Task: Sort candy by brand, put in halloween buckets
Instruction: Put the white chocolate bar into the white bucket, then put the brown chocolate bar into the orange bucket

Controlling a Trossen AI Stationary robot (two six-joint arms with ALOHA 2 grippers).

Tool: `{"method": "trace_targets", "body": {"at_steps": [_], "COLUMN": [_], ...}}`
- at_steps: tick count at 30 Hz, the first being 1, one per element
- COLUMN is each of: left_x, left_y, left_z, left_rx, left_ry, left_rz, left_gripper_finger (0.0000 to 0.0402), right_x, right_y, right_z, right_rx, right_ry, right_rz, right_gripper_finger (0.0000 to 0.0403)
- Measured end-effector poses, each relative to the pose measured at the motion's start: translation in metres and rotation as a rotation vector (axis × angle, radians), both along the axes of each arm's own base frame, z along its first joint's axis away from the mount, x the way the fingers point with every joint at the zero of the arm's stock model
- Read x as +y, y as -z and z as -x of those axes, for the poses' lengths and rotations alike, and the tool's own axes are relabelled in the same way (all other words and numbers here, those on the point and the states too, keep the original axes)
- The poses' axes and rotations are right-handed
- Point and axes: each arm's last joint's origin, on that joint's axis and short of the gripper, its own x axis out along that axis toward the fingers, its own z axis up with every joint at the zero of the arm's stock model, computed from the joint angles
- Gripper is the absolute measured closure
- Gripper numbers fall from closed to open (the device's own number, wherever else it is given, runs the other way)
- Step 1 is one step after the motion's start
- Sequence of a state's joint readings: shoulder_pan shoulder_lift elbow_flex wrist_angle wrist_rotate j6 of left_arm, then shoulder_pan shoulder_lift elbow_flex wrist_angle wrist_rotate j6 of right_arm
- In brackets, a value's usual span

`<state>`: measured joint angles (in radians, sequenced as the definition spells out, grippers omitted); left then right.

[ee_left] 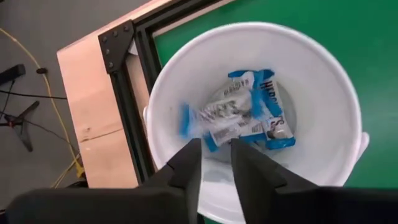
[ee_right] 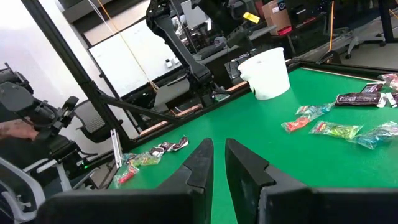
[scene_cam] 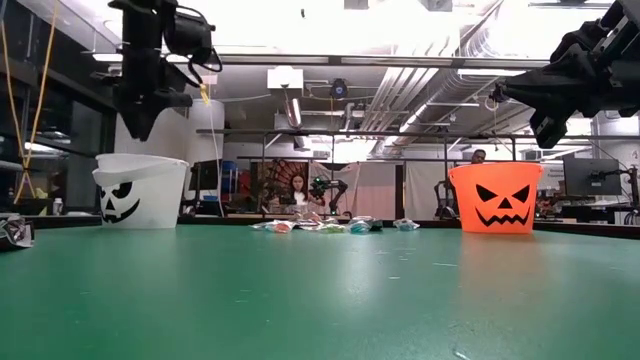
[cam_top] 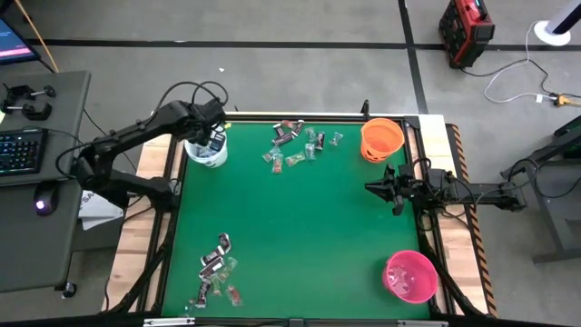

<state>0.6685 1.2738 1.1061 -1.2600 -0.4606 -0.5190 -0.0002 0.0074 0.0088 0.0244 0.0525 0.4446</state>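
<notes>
My left gripper (cam_top: 215,136) (ee_left: 216,149) hangs open above the white bucket (cam_top: 207,150) (ee_left: 323,68) at the table's far left, fingers pointing down into it. Blue-and-white candies (ee_left: 258,115) lie on the bucket's floor, and one blurred blue-and-white candy (ee_left: 202,121) shows just below the fingertips. My right gripper (cam_top: 369,187) (ee_right: 219,149) waits at the table's right side, level, pointing left, fingers all but together and holding nothing. The orange bucket (cam_top: 381,138) (scene_cam: 495,198) stands far right, the pink bucket (cam_top: 410,275) near right.
A cluster of loose candy (cam_top: 300,145) (scene_cam: 330,226) lies on the green mat by the far edge, between the white and orange buckets. A second cluster (cam_top: 218,272) (ee_right: 149,155) lies near the near-left corner. The middle of the mat is bare. People sit in the room beyond.
</notes>
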Motion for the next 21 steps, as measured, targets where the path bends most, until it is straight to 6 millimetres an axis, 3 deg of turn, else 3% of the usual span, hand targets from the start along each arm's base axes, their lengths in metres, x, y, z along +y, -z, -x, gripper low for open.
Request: {"method": "trace_targets", "body": {"at_steps": [3, 6, 9, 12, 16, 21], "left_x": [0.0, 0.001, 0.004, 0.004, 0.012, 0.041], "left_y": [-0.003, -0.012, -0.029, -0.044, -0.047, -0.02], "left_z": [-0.001, -0.009, -0.028, -0.052, -0.088, -0.139], "left_rx": [-0.056, -0.25, -0.505, -0.632, -0.595, -0.465], "left_ry": [-0.006, -0.011, 0.078, 0.168, 0.25, 0.347], "left_rz": [-0.008, 0.01, 0.021, -0.011, -0.022, 0.019], "left_gripper_finger": [0.0292, 0.027, 0.0257, 0.0257, 0.0266, 0.0268], "right_x": [0.0, 0.0, 0.0, 0.0, 0.0, 0.0], "right_y": [0.0, 0.0, 0.0, 0.0, 0.0, 0.0], "right_z": [0.0, 0.0, 0.0, 0.0, 0.0, 0.0], "right_rx": [0.0, 0.0, 0.0, 0.0, 0.0, 0.0], "right_ry": [0.0, 0.0, 0.0, 0.0, 0.0, 0.0], "right_rz": [0.0, 0.0, 0.0, 0.0, 0.0, 0.0], "right_gripper_finger": [0.0368, 0.0368, 0.0368, 0.0368, 0.0368, 0.0368]}}
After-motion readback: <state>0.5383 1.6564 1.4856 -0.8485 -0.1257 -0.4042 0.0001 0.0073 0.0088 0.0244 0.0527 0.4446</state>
